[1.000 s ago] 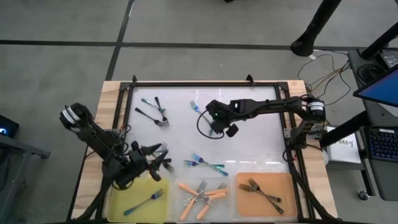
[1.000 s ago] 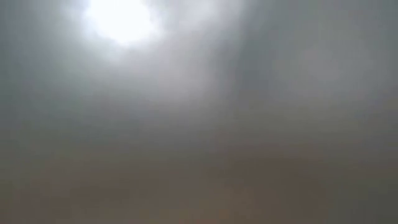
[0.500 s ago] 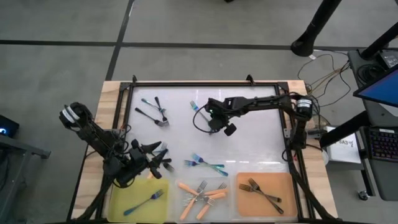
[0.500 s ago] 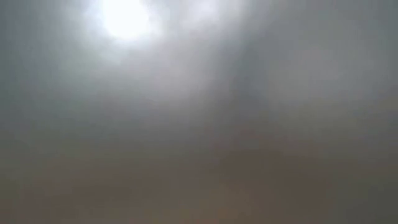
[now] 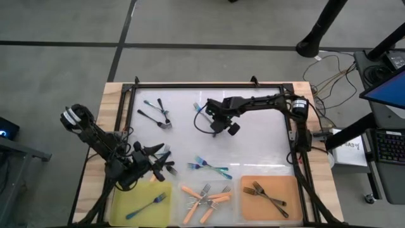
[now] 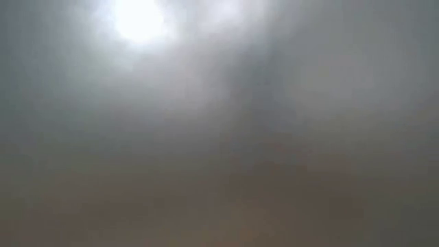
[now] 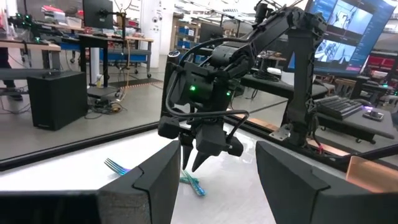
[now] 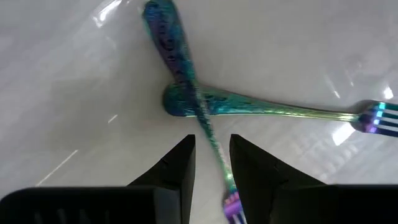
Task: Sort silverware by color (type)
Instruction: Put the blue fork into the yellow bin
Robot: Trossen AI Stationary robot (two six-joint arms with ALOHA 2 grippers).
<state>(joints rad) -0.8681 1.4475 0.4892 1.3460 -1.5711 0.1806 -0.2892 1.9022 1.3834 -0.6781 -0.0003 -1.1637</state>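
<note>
Two iridescent blue-teal forks lie crossed on the white table top, toward its far middle. My right gripper points down just above them, open by a narrow gap. Its fingertips stand on either side of one fork's thin neck and I see no touch. The left wrist view shows it above those forks. My left gripper waits open, level, above the near left, by the yellow tray.
The yellow tray holds one blue fork. A clear tray holds orange-handled forks and an orange tray holds dark forks. Dark forks lie far left and blue forks near the middle. A black frame edges the table.
My right gripper has come down and gone a little toward the table's far left, onto the crossed blue forks. It has tipped more steeply downward. The forks have not moved.
</note>
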